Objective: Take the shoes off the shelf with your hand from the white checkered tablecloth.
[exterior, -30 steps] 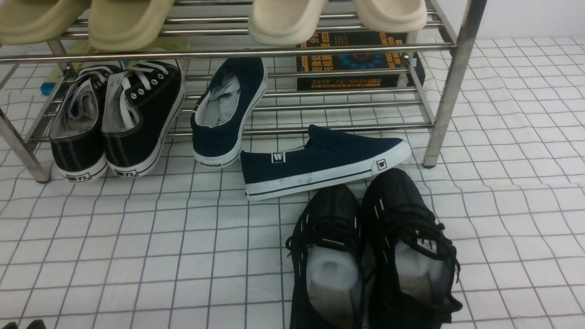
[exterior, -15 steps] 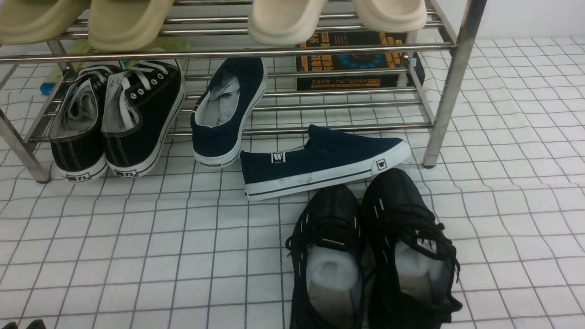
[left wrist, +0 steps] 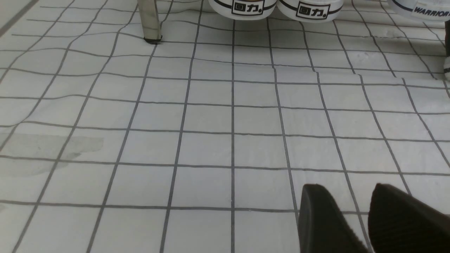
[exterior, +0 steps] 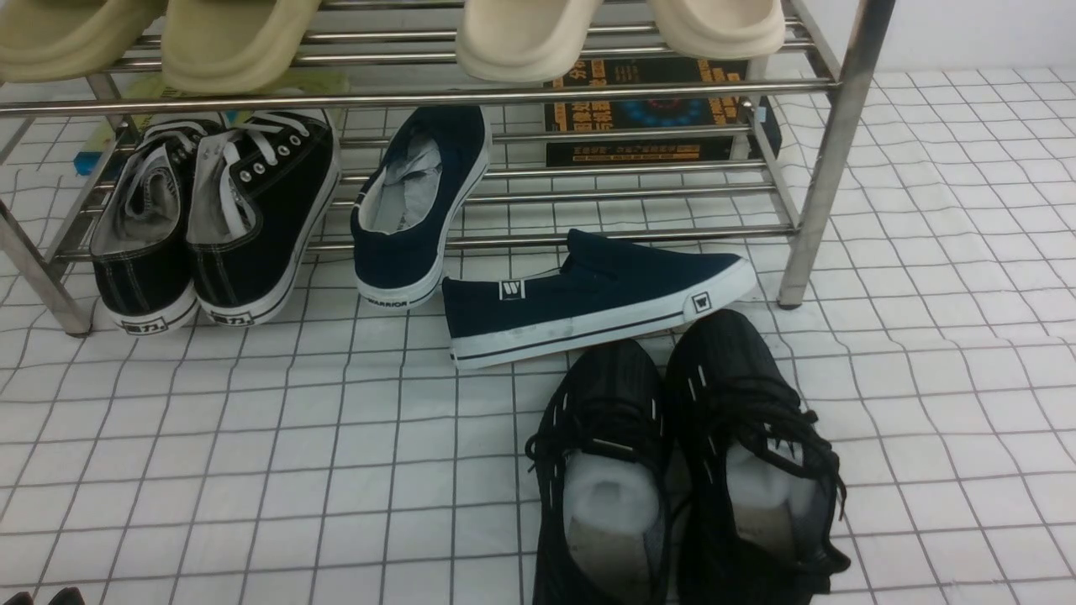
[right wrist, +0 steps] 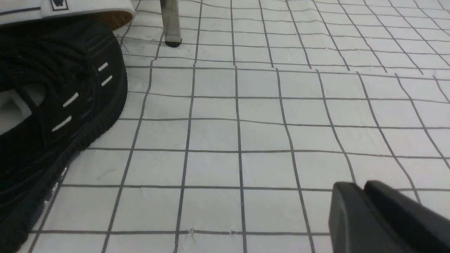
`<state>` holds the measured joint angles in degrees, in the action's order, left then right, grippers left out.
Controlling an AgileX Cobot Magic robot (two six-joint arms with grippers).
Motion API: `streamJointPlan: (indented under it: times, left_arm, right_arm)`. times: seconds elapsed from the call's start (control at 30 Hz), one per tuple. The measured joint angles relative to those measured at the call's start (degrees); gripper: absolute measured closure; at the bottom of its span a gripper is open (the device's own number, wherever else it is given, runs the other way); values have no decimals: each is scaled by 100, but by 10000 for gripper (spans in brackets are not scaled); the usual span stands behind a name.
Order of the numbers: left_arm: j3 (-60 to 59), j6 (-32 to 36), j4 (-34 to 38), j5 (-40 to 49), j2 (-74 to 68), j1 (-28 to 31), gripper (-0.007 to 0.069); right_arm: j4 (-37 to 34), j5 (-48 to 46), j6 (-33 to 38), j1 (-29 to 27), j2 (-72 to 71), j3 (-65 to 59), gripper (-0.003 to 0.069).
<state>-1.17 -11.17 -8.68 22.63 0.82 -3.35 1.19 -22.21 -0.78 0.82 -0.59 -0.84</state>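
black shoes (exterior: 685,470) lie near the shelf (exterior: 828,160); both your grippers, left (left wrist: 355,207) slightly parted, right (right wrist: 362,200) together, could snag loose laces.

Shoes (exterior: 685,458), shelf (exterior: 828,160) on tablecloth (exterior: 252,445)

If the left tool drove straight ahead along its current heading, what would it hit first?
Probably nothing soon. The left tool points over bare white checkered tablecloth. Farther along lie the heels of the black canvas sneakers at the shelf, whose leg stands off to one side. Depth is hard to judge.
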Motion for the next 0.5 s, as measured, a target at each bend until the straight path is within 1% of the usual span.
streamJointPlan:
  times: [0.5]
  left_arm:
    - [0, 0, 0, 0, 0, 0, 383]
  right_arm:
    - [0, 0, 0, 0, 0, 0, 571]
